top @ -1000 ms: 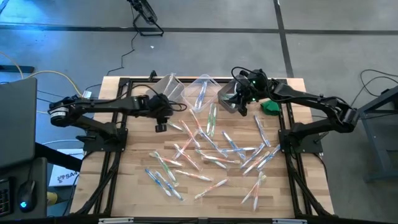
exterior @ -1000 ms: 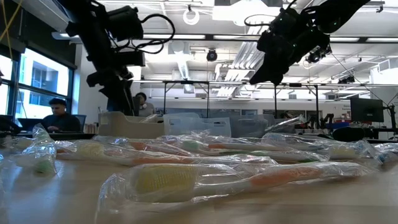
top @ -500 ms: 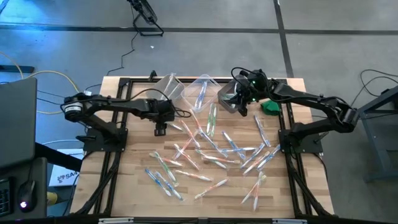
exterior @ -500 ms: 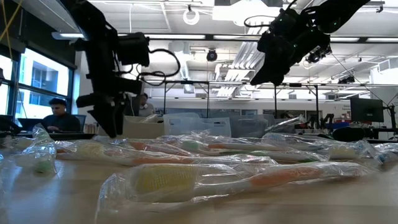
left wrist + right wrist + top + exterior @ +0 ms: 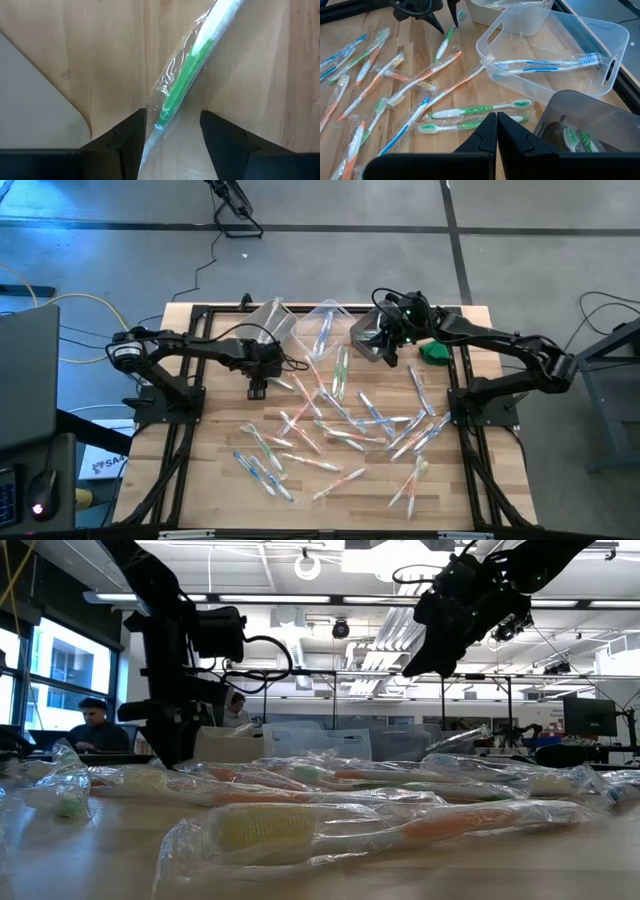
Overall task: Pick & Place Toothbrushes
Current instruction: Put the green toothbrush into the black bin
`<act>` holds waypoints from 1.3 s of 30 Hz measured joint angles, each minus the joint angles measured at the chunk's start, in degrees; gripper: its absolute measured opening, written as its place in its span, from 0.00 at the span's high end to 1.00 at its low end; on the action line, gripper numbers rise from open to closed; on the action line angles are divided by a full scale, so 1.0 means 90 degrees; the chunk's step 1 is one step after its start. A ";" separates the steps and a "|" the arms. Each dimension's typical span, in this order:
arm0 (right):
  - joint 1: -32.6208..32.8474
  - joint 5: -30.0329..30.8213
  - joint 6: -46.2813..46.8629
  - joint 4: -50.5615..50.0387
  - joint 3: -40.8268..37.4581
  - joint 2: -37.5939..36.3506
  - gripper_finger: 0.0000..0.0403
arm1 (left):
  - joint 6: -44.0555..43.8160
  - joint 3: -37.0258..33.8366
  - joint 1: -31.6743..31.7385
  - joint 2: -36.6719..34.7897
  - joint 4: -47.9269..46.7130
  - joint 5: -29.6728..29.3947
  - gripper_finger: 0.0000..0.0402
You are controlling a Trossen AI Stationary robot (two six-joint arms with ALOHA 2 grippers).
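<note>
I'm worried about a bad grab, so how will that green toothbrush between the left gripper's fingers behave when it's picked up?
The green toothbrush sits in a loose, glossy clear wrapper, so the open left gripper may slip or pinch only film. It looks slim and probably light, so lifting should be easy. The handle seems stiff, yet it lies flat on the table, so a shallow pinch could miss it.

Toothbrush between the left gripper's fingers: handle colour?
Green handle, clear wrapper: toothbrush lies between the left gripper fingers. Left wrist view shows it best.

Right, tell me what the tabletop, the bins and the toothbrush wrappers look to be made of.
Tabletop: wood, matte, with visible grain and plank seams. Bins: probably clear, glossy plastic; a toothbrush shows through the wall. Toothbrush wrappers: thin clear film, likely plastic; crinkled and shiny over the green handle.
</note>
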 joint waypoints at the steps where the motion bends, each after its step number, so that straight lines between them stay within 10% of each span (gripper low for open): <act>1: 0.0000 0.0001 0.0000 -0.0001 0.0000 0.0000 0.99 | -0.0001 -0.0001 0.0000 0.0001 -0.0004 0.0022 0.53; 39: 0.0002 0.0000 0.0032 0.0000 0.0000 0.0000 0.99 | -0.0252 -0.0016 -0.0007 -0.0091 -0.0331 0.0281 0.99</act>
